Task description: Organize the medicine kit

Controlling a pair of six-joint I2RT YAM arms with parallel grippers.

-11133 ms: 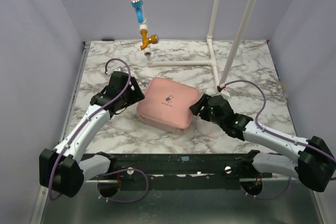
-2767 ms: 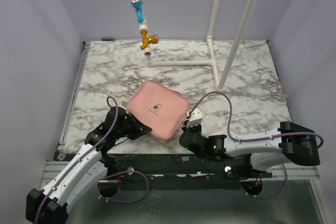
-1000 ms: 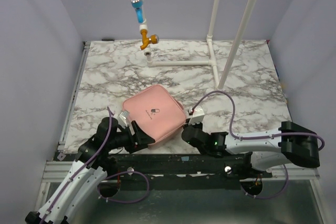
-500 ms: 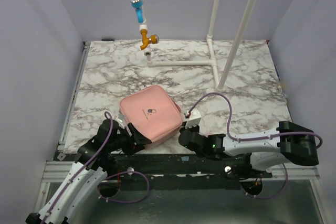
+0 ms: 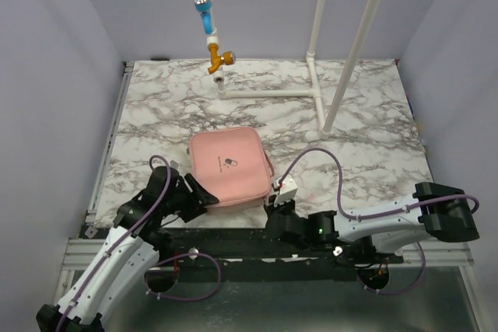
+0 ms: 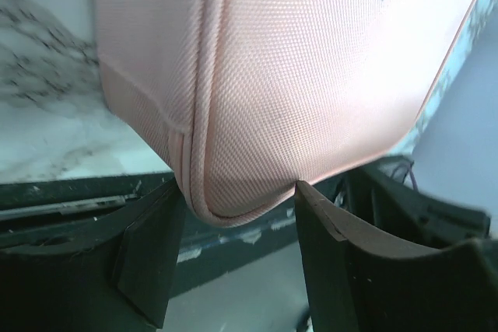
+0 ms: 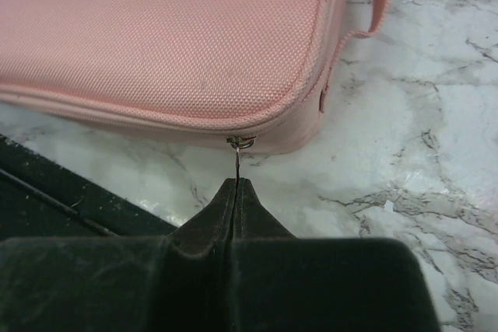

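Observation:
The medicine kit (image 5: 229, 167), a pink zippered case with its lid down, lies flat near the table's front edge. My left gripper (image 5: 196, 197) is at its near-left corner. In the left wrist view that rounded corner (image 6: 233, 114) sits between the two fingertips of the left gripper (image 6: 238, 189), and both tips touch the fabric. My right gripper (image 5: 278, 197) is at the near-right corner. In the right wrist view the right gripper (image 7: 236, 183) is shut on the thin metal zipper pull (image 7: 237, 159), which hangs from the case's seam (image 7: 156, 118).
A white pipe frame (image 5: 315, 91) stands at the back of the marble table (image 5: 366, 138), with a blue and orange fitting (image 5: 208, 21) hanging from a pipe. A black rail (image 5: 233, 232) runs along the front edge. A pink strap (image 7: 379, 5) loops off the case's side.
The case has turned from a tilted diamond to square with the table edge. The left jaws have narrowed on its corner. The right gripper shut on the pull and moved toward the front.

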